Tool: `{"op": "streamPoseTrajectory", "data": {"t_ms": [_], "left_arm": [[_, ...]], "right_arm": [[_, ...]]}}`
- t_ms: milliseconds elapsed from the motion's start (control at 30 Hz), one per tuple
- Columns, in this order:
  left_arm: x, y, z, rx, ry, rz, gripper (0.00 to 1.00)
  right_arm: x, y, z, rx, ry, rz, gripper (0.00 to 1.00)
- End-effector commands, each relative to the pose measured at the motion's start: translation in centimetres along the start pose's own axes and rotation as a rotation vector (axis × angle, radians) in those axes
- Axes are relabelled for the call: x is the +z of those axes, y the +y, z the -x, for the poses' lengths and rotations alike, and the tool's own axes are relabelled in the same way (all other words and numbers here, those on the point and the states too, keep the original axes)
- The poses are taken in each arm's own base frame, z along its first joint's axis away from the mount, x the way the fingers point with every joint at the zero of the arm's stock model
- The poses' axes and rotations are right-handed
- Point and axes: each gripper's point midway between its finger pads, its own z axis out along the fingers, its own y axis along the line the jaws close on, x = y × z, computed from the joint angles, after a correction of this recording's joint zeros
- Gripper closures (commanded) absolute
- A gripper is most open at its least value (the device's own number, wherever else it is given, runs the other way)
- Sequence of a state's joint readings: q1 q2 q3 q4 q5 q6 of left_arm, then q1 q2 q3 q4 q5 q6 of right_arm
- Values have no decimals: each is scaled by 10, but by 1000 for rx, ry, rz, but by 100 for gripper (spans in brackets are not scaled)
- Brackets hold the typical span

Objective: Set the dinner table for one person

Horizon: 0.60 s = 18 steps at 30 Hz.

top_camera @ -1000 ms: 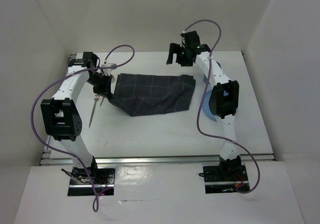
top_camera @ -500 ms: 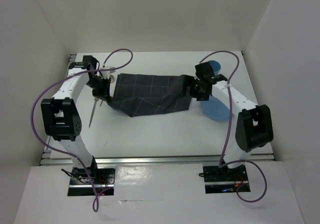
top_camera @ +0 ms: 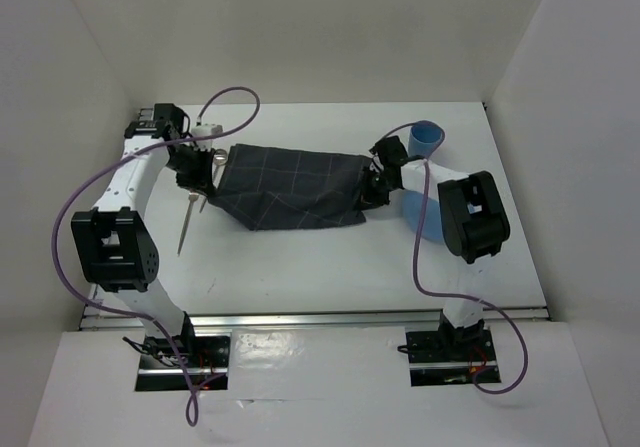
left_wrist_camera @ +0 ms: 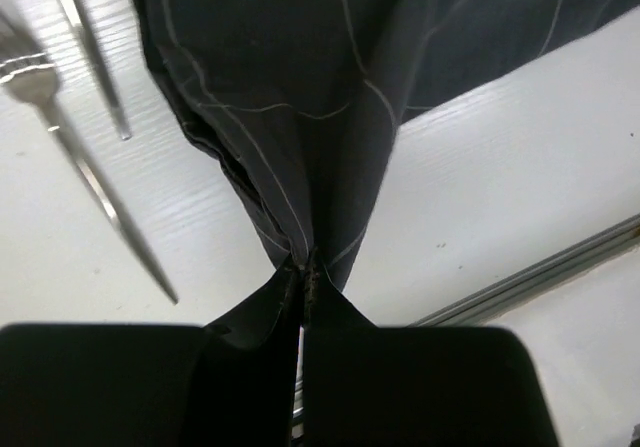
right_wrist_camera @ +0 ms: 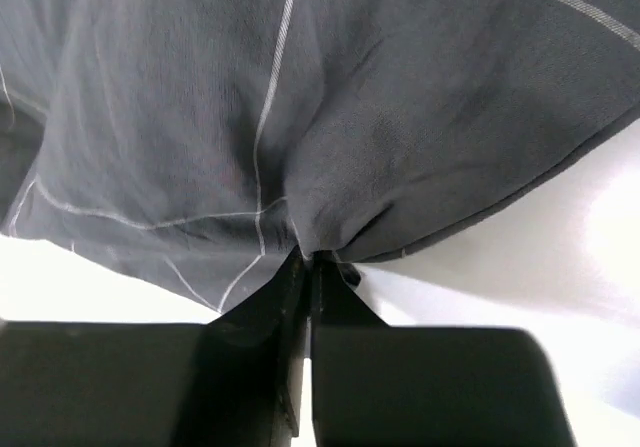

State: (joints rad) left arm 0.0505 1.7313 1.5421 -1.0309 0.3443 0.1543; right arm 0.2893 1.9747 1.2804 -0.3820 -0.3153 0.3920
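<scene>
The dark grey checked cloth (top_camera: 290, 187) lies rumpled across the middle of the white dinner table (top_camera: 300, 267). My left gripper (top_camera: 203, 174) is shut on the cloth's left edge. In the left wrist view the fabric (left_wrist_camera: 300, 87) bunches into the closed left gripper (left_wrist_camera: 305, 267). My right gripper (top_camera: 366, 191) is shut on the cloth's right edge. The right wrist view shows a fold of cloth (right_wrist_camera: 330, 117) pinched in the right gripper (right_wrist_camera: 308, 259).
A blue cup (top_camera: 427, 137) stands at the back right. A blue plate (top_camera: 424, 222) lies partly under the right arm. A fork (left_wrist_camera: 70, 157) and another metal utensil (left_wrist_camera: 95, 57) lie left of the cloth. A metal rail (top_camera: 320, 318) runs along the near edge.
The right arm swung down from the back of the table to the cloth's right edge and its jaws closed on the fabric. The left gripper kept its hold and shifted slightly left.
</scene>
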Motion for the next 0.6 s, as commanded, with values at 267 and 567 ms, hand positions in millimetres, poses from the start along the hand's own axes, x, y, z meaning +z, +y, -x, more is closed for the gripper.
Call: {"op": "streamPoseTrajectory", "data": {"t_ms": [267, 567], "left_arm": [[-139, 24, 27, 131, -252, 235, 100], [-108, 5, 26, 63, -223, 50, 100]], "right_arm": [[-216, 103, 32, -211, -236, 232, 100], [-210, 94, 47, -182, -220, 188, 100]]}}
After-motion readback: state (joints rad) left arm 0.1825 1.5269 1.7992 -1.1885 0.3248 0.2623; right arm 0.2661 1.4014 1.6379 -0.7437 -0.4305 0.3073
